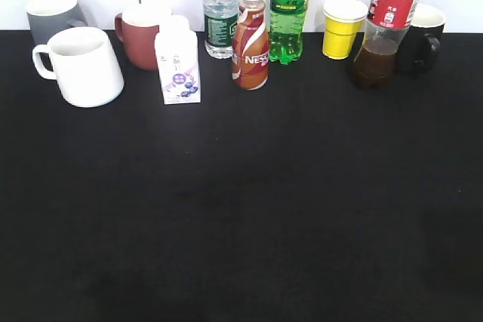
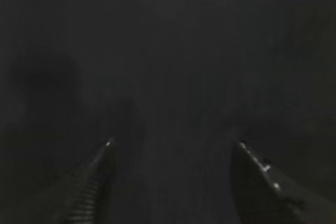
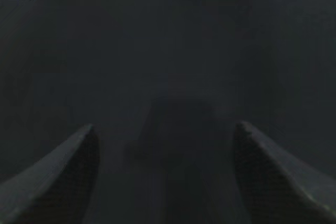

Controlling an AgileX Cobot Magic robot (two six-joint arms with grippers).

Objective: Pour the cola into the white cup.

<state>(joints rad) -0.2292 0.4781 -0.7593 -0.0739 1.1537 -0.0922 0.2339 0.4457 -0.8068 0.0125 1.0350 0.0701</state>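
We see the cola [image 1: 383, 35] far right, crowded between yellow cup [image 1: 343, 29] and black mug [image 1: 419, 39]; the white cup [image 1: 80, 65] is far left. With both grippers [image 2: 173, 156] [image 3: 165, 145] spread and empty, a clumsy reach could topple neighbours.

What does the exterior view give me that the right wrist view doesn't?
Exterior only: the whole row, with the cola standing at far right and the white cup at far left, and no arm in frame.
Right wrist only: the right claw, open and empty over bare cloth, with blurred bottle bases at the top edge.
Both: the black table.
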